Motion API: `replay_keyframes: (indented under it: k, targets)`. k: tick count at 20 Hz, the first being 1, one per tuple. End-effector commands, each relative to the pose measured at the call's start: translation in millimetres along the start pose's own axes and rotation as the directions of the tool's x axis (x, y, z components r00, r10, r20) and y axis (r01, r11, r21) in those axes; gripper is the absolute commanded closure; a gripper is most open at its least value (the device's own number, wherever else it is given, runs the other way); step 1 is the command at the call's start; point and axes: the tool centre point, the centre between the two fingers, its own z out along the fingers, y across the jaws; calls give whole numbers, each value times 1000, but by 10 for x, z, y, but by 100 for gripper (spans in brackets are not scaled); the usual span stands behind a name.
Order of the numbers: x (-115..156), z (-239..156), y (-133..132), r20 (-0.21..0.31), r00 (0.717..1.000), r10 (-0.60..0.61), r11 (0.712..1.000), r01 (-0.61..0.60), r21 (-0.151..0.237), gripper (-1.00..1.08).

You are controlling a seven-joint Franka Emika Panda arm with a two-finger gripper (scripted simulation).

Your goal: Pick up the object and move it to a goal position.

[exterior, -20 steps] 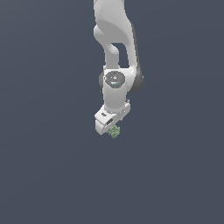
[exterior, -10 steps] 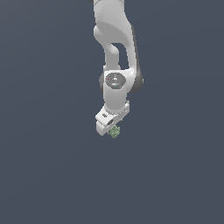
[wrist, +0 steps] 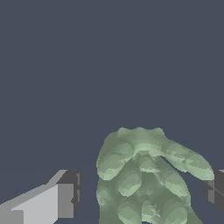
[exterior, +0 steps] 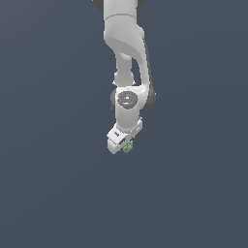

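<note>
You see only a flat, plain slate-grey ground (exterior: 53,193) filling both views; no edge or texture shows on it.

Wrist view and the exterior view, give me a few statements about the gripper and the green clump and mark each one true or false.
1. The pale-green clump sits between the gripper's fingers. True.
2. The clump is smooth and round like a ball. False: it is lumpy and knobbly.
3. In the exterior view the clump is much smaller than the gripper. True.
4. The clump is red. False: it is pale green.
5. The arm is black all over. False: it is mostly white.
</note>
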Motion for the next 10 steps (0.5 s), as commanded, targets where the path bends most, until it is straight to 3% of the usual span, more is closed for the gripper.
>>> replay_keyframes:
  k: [1,3,4,10]
  targets:
    - [4,57,8,-1,1000,0,1000,0,-1,-92]
    - [7,67,11,-1,1000,0,1000,0,-1,-92]
    - [7,67,11,-1,1000,0,1000,0,-1,108]
    - [7,67,11,-1,1000,0,1000,0,-1,108]
